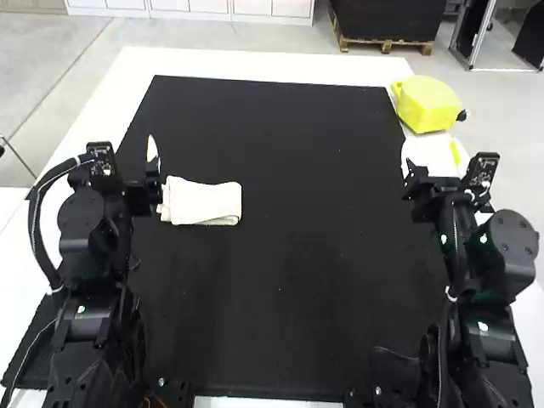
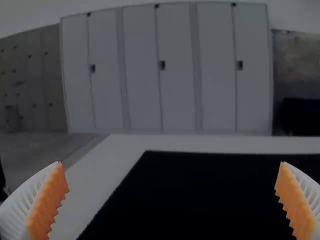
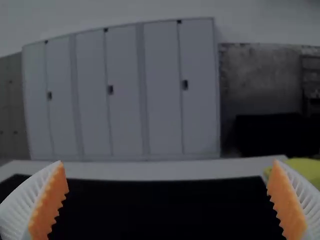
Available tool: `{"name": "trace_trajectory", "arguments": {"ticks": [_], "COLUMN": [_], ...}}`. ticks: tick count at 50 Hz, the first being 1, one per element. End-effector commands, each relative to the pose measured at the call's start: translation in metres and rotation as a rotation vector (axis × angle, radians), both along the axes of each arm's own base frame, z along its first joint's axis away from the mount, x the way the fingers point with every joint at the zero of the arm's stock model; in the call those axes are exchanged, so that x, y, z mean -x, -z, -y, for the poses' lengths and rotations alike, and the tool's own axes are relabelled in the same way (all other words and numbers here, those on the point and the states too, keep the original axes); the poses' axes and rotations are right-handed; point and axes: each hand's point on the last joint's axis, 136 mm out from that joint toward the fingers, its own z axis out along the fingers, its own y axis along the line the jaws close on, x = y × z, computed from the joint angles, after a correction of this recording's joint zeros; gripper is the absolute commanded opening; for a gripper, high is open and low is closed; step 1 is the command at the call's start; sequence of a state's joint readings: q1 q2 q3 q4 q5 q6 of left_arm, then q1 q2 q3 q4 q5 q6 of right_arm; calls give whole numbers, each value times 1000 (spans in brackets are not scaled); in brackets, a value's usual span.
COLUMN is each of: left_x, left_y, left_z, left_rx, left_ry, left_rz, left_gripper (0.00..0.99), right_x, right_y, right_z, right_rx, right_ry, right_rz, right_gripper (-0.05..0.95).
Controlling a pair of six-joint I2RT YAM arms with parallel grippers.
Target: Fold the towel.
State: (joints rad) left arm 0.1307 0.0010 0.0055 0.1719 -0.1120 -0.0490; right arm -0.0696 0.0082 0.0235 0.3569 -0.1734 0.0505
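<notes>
In the high view, the white towel [image 1: 204, 202] lies folded into a small, layered rectangle on the left part of the black mat [image 1: 280, 255]. Just left of it in that view is the left gripper [image 1: 143, 180]; the right gripper [image 1: 437, 177] is far from the towel, by the mat's right edge. The left wrist view has the left gripper [image 2: 171, 200] open, its orange pads wide apart with nothing between them. Likewise open and holding nothing is the right gripper [image 3: 170, 200] in the right wrist view.
A yellow container [image 1: 427, 104] stands at the white table's [image 1: 255, 64] far right corner. Nearer the right arm, beyond its gripper, lies a white item [image 1: 429, 151] with a yellow strip.
</notes>
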Motion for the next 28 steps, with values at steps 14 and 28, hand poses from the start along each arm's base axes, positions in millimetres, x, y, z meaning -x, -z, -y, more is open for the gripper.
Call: {"name": "trace_trajectory", "arguments": {"ticks": [14, 28], "left_x": [-1, -1], "left_y": [40, 40], "left_z": [-9, -10], "left_rx": [120, 131], "left_ry": [-42, -44], "left_rz": [-130, -128], "left_gripper": [969, 969], "right_x": [-10, -10], "right_y": [98, 98], "right_z": [28, 28], "right_rx": [19, 19], "right_ry": [165, 165], "right_rz": [-375, -375], "right_gripper": [918, 918]}}
